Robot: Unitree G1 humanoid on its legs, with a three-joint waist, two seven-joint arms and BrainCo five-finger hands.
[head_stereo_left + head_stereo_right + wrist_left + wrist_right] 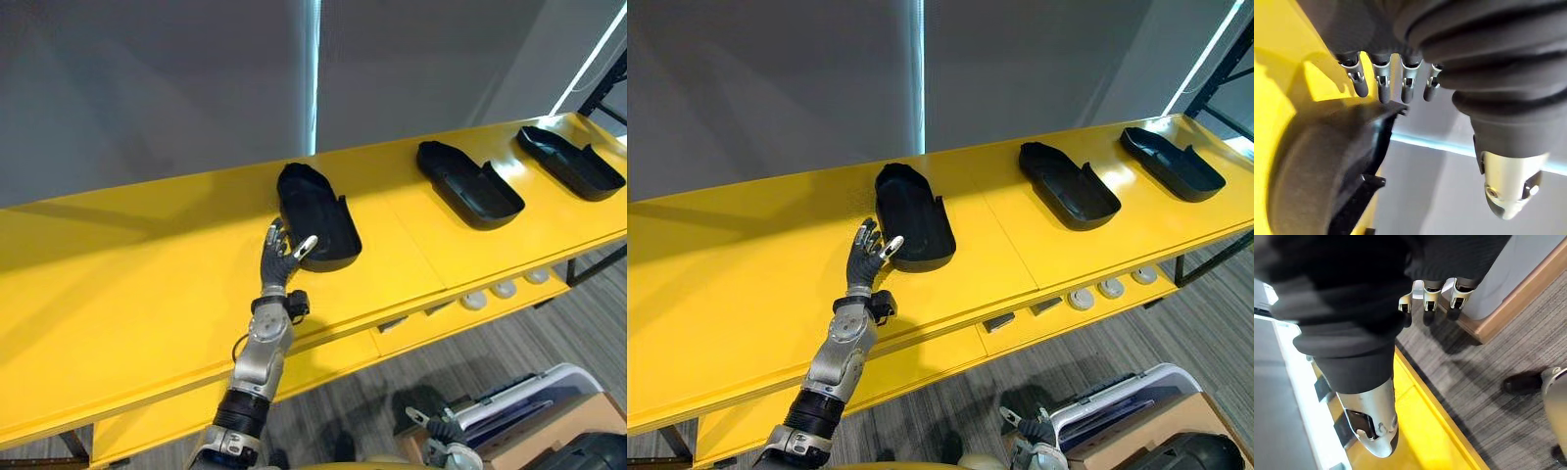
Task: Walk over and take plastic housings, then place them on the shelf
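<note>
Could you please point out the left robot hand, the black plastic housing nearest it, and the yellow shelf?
left robot hand (281, 258): left eye view, on the hand's dark back.
nearest plastic housing (315, 211): left eye view, on its inner floor.
yellow shelf (127, 264): left eye view, on its bare top.

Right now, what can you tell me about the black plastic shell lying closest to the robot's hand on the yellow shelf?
The black plastic housing is a matte, elongated shell like a shallow tray. Its far end is rounded, its walls are raised and one side wall has a notch. It lies flat, hollow side up, on the yellow shelf. The robot's left hand, fingers straight, is at its near rim with the thumb over the edge.
</note>
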